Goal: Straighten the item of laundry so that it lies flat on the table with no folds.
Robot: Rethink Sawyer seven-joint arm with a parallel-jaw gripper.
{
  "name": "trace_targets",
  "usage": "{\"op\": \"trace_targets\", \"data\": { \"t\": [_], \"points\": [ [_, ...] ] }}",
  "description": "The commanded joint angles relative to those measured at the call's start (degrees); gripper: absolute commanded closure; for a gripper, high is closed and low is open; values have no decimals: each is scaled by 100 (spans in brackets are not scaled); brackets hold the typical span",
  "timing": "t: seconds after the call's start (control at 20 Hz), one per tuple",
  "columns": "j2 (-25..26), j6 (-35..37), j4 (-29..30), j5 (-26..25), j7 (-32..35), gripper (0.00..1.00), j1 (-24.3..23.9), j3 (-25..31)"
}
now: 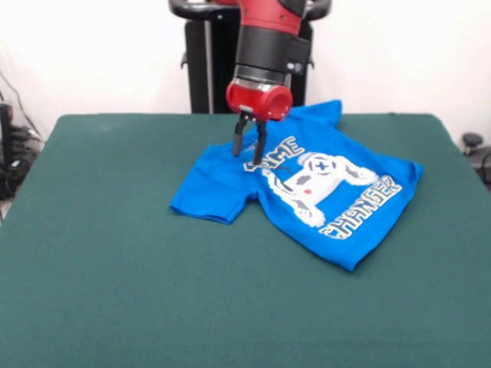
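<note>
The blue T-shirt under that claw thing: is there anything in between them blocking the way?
Nothing visible. The gripper hangs right over the upper part of the T-shirt, its fingers slightly apart, with no other object on the green table near them.

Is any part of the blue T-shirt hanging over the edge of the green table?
No, the whole T-shirt lies on the table, with green cloth showing on every side of it.

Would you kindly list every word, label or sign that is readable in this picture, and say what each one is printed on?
"GAME": upper line of lettering on the bright blue short-sleeved T-shirt; its first letters are partly hidden behind the end effector.
"CHANGER": lower line on the same shirt, below the white pixel game controller print.
No readable text shows on the red and black arm or the dark green felt-covered table.
</note>
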Motion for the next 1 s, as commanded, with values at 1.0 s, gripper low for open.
{"op": "trace_targets", "data": {
  "t": [1.0],
  "points": [
    [1109, 459, -1203, -476, 570, 0, -695, 469]
  ]
}}
